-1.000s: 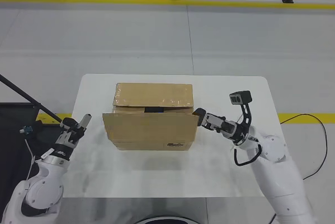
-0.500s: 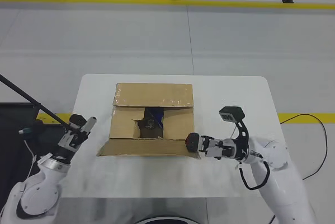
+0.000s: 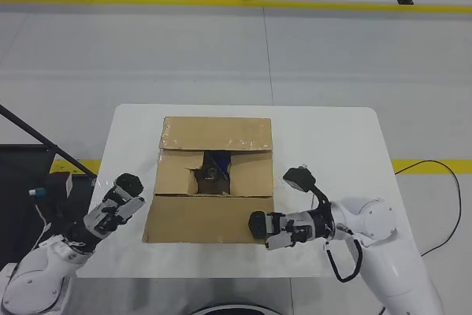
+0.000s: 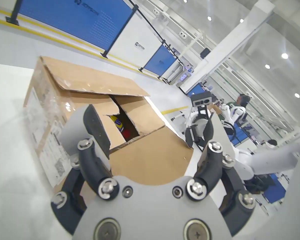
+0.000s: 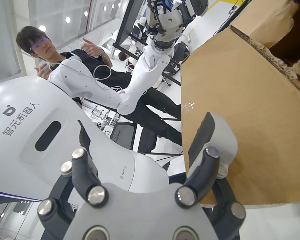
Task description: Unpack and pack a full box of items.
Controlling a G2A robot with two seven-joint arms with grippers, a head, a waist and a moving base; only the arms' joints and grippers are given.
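Box: your cardboard box [image 3: 214,134] sat mid-worktop [image 3: 330,142], its near flap [image 3: 206,219] folded outward.
Inside: items [image 3: 216,169] showed through the gap (yellow, blue and red showing).
Left gripper [image 3: 129,187]: your fingers stood apart, just beside the flap's left edge.
Right gripper [image 3: 259,224]: fingers likewise apart, at the flap's right near corner.

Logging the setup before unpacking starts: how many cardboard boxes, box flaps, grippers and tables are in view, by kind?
Cardboard box: 1
Outer flaps: 2
Inner flaps: 2
Grippers: 2, the left gripper and the right gripper
White table: 1
Items inside: too hidden to count
Total: 8
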